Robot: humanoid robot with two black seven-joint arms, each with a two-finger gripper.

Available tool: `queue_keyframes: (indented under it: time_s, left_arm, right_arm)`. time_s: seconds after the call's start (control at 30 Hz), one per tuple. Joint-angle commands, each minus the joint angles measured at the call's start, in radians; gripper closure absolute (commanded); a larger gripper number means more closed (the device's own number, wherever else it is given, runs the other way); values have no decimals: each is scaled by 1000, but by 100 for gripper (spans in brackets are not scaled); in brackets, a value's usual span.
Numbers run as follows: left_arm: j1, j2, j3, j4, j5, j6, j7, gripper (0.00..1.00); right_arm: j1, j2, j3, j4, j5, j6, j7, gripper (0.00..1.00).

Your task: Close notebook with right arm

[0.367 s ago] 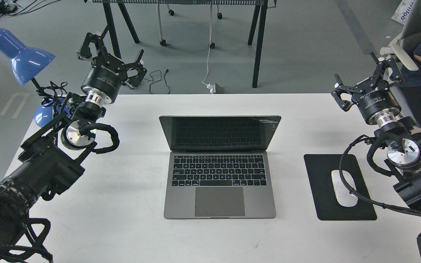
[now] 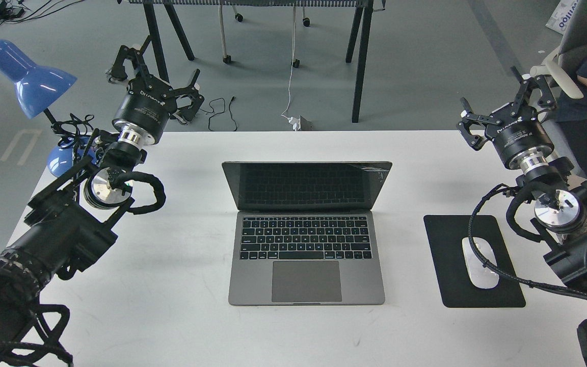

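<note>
Blue enamel catches your eye first at the far left: a desk lamp [image 2: 28, 76] standing at the corner of the white worktop [image 2: 181, 316]. Just inboard of it, the left gripper [image 2: 158, 76] hangs above the back left edge, its fingers spread open and holding nothing, well apart from anything you need.

At the centre lies the notebook [image 2: 306, 255], open and square to you, its grey base flat on the worktop and its dark screen [image 2: 306, 186] leaning back past upright. Nothing touches it.

Further right sits a black mouse pad [image 2: 446, 265] with a white mouse [image 2: 479, 262] on it, a loop of arm cabling draped across both.

At the far right, the right gripper [image 2: 502, 109] is raised above the back right corner, fingers open and empty, well apart from the lid.

You are judged to be at the approach step: closing has not begun. Your next move calls for bringing the right gripper across and behind the screen's top edge, then pressing the lid forward and down. Mind the cable over the mouse as you swing.
</note>
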State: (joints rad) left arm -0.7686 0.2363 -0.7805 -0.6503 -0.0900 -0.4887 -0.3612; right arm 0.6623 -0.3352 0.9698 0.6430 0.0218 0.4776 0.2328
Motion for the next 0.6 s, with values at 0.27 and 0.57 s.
queue_keyframes:
  time_s: [0.27,0.57]
  left_arm:
    - [2,0,1,0,1,0,-1,0]
    - [2,0,1,0,3,0,-1,0]
  right_arm:
    - [143,34,-353,26,-71,-74,-3,0]
    - [112,48,-411,200,-72,-85,-13,0]
